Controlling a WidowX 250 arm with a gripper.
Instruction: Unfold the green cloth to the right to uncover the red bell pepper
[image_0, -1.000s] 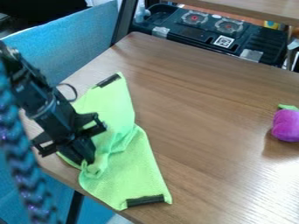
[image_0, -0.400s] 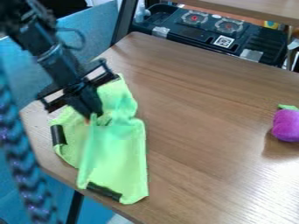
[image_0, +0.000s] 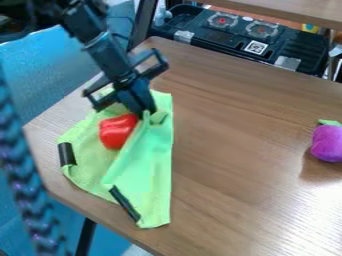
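Wooden counter (image_0: 254, 110), with a purple toy (image_0: 327, 144) well off to the right. I've got the hand (image_0: 145, 114) clamped on a pinch of green cloth (image_0: 152, 175), pretty sure anyway, folds hide the tips. Red pepper-like thing (image_0: 116, 132) sits on the cloth just beside it, down-left in my view.

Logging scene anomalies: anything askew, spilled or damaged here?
The green cloth lies rumpled, not flat, at left on the table, pinched by the gripper, a red object beside its fold. No spill or damage visible.
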